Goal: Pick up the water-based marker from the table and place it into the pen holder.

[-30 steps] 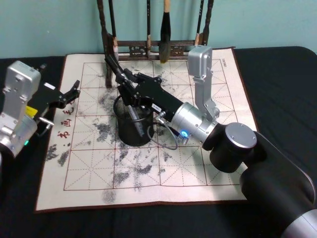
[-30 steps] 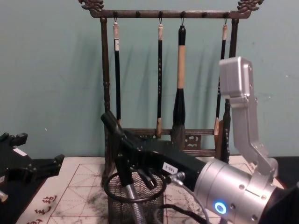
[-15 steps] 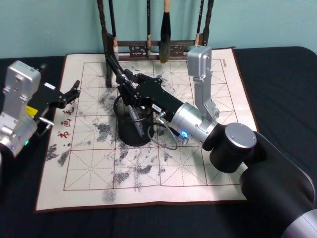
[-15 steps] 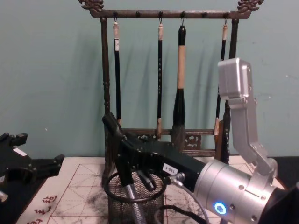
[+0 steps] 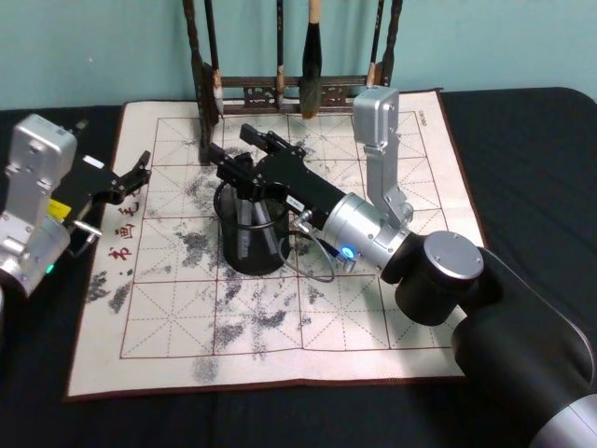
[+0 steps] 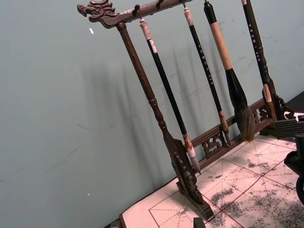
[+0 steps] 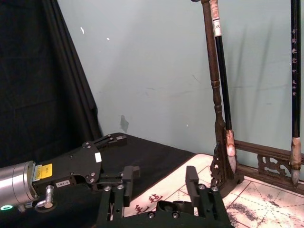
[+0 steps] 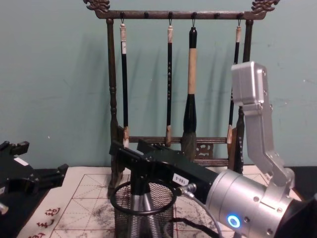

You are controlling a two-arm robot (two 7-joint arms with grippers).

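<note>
The black wire-mesh pen holder (image 5: 244, 254) (image 8: 166, 217) stands on the white felt mat (image 5: 280, 322) that covers the table (image 5: 522, 140). The water-based marker (image 8: 140, 212) (image 5: 248, 220) leans inside it, its grey barrel showing through the mesh. My right gripper (image 5: 240, 154) (image 8: 134, 148) (image 7: 160, 183) hovers just above the holder's rim, open, with nothing between its fingers. My left gripper (image 5: 137, 173) (image 8: 49, 176) rests open at the mat's left edge, away from the holder.
A tall dark wooden brush rack (image 5: 280, 91) (image 8: 113, 99) (image 6: 156, 118) with several hanging brushes stands at the mat's far edge, close behind the holder. The right arm's silver forearm (image 5: 368, 233) stretches across the mat's right half.
The right gripper has opened. The marker, held tilted with its black end sticking up above the fingers, has dropped down into the pen holder. The left arm has not moved.
</note>
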